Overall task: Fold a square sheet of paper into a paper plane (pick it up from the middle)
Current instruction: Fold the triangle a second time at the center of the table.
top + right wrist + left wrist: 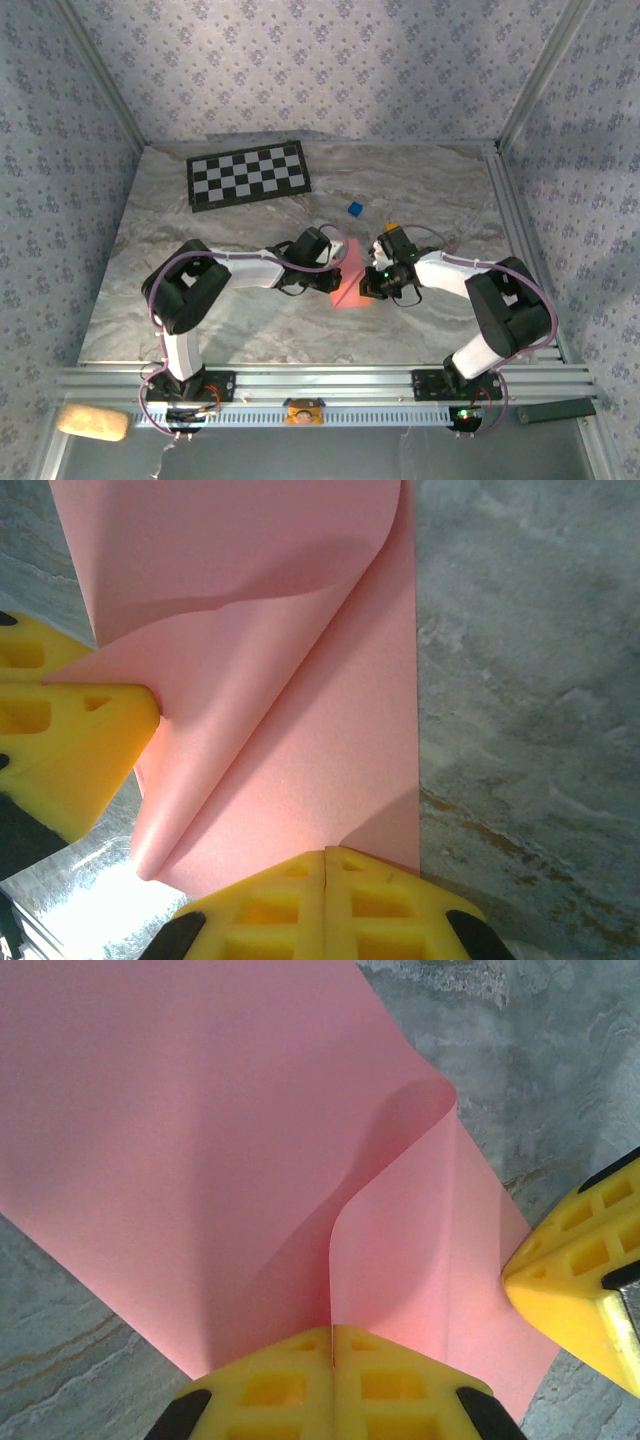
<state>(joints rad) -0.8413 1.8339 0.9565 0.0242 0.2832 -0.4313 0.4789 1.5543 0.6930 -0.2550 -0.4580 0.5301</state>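
At table (250,330) ctr, btwn the two arms, the square sheet of paper (180,1140) is found, partly flat on the marble and partly raised. Progress is judged early: one flap has been brought up and curled over into a soft loop, but no sharp crease is seen along it, and no nose, centre fold or wing is formed yet, i.e. nearly all folds are left to be made and pressed. The left gripper (332,1345) is seen w/ jaws fully together, and the curled flap's edge runs straight into the seam btwn them, so the flap is taken as pinched there. The right gripper (325,865) is also seen w/ jaws together, tips at the sheet's opposite edge; whether that edge is nipped or only pressed to the table cannot be told. Both grippers are set close, facing each other across the sheet. As to containers: no box, tray or bin is made out, so no contents are to be noted. Farther back, well apart from the sheet, a black-and-white checkerboard mat (248,172) lies flat, and a small blue block (354,208) sits btwn it and the grippers.
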